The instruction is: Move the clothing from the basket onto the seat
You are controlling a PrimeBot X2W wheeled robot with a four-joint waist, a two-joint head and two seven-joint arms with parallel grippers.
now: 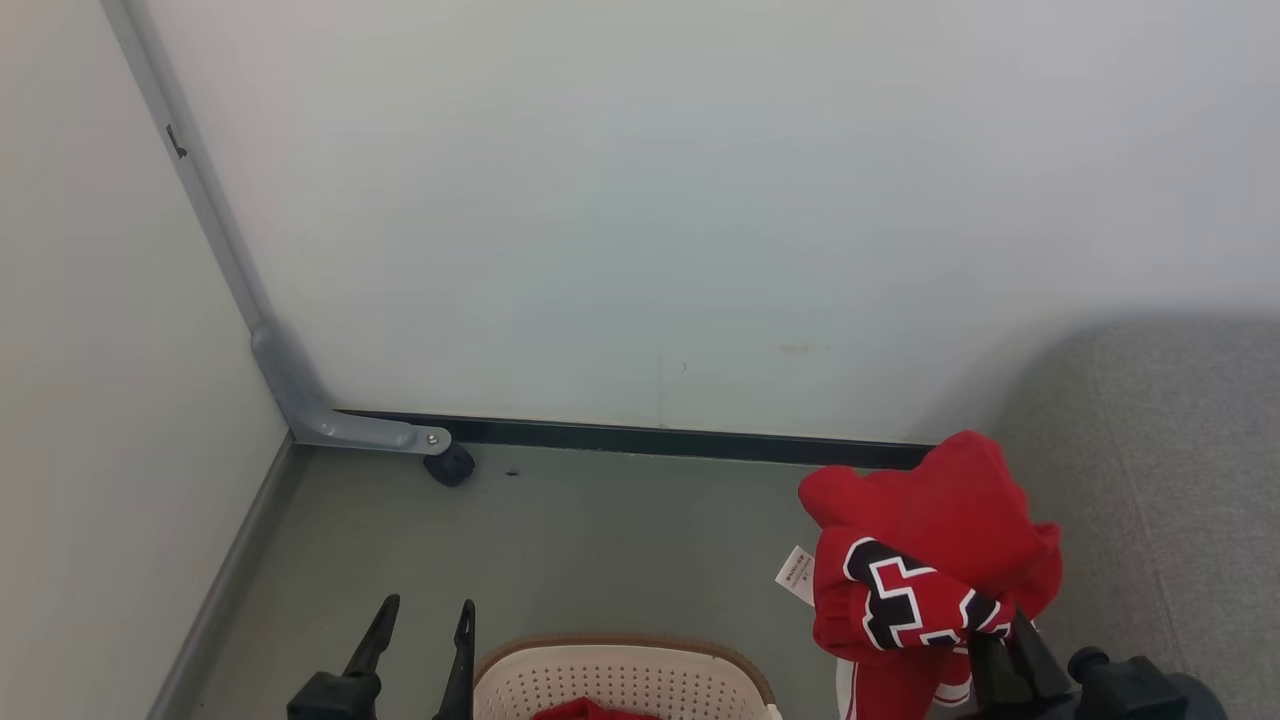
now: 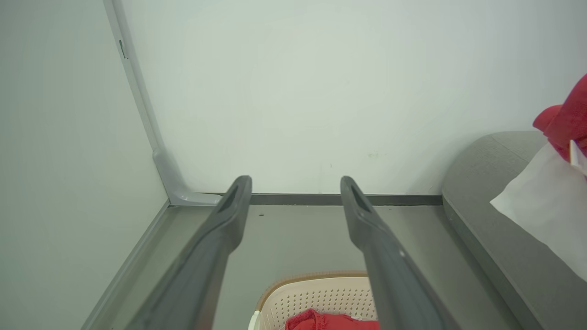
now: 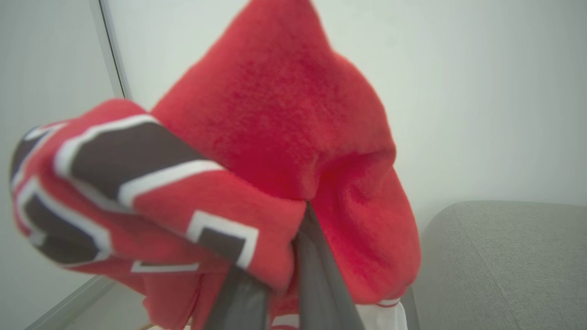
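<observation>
Right pincer [image 1: 1003, 632] is clenched on the clothing [image 1: 940, 520]; best carry it right, fully over the seat [image 1: 1160, 450], before letting go. Left pincer [image 1: 428, 605] hangs released.

Grey floor [image 1: 600, 540]: cream basket [image 1: 620, 672] at near edge, grey seat [image 1: 1160, 470] along right side, small black foot [image 1: 449, 466] by the back-left corner.
</observation>
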